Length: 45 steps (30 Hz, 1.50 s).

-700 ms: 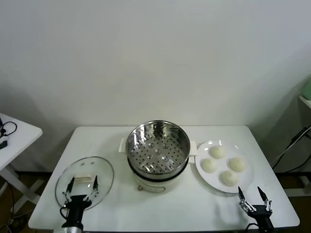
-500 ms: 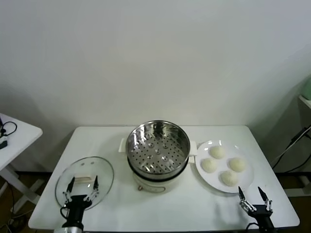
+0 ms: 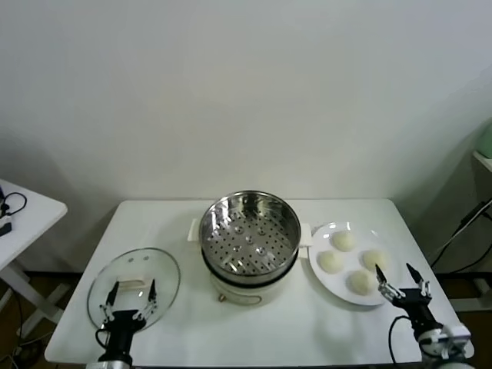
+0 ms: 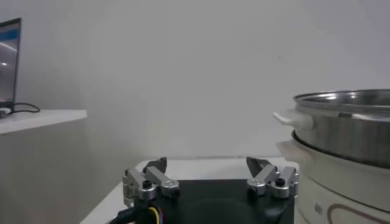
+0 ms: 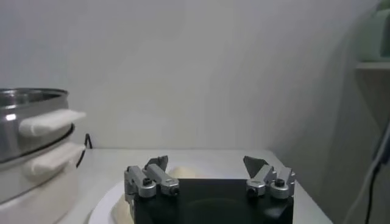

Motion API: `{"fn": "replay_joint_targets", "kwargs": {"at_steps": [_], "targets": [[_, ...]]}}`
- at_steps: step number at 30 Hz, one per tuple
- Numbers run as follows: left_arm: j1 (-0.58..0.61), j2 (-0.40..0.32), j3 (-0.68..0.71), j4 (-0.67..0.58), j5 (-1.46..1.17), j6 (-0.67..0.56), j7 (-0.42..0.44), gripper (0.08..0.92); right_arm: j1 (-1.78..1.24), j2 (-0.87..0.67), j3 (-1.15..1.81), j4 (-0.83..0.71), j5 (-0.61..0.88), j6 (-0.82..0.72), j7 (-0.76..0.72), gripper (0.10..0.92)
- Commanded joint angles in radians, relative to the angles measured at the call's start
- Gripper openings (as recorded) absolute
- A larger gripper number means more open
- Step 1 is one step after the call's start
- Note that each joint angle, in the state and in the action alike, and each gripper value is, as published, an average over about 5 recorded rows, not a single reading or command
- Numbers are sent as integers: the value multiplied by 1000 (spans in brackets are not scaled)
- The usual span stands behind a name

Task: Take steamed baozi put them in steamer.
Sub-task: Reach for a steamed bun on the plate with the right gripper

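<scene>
Because no bun is taken yet, the right gripper hangs wide and empty at the plate's near right rim; the left gripper, also wide, idles over the glass lid. Four buns wait right of the empty steamer mid-counter.

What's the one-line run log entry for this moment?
right gripper: open, beside plate | left gripper: open, idle over glass lid | baozi: four on plate | steamer: empty

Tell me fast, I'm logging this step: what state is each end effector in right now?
Left end effector: open, empty, over the glass lid.
Right end effector: open, empty, by the plate of baozi.
</scene>
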Motion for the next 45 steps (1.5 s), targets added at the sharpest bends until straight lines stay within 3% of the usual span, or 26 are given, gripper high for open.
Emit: {"fn": "replay_joint_targets", "kwargs": {"at_steps": [1, 11, 20, 35, 45], "targets": [[4, -49, 0, 2, 6, -3, 1, 823, 261, -189, -43, -7, 19, -258, -81, 823], [2, -49, -1, 3, 9, -4, 5, 823, 551, -424, -270, -217, -146, -352, -372, 823], [-13, -49, 5, 24, 14, -7, 11, 823, 887, -573, -648, -386, -391, -228, -704, 823], [-5, -49, 37, 11, 55, -17, 13, 823, 1689, -396, -1529, -757, -426, -4, -1031, 823], [-16, -49, 28, 17, 56, -19, 14, 823, 1899, -251, -1786, -952, -405, 50, -1111, 823]]}}
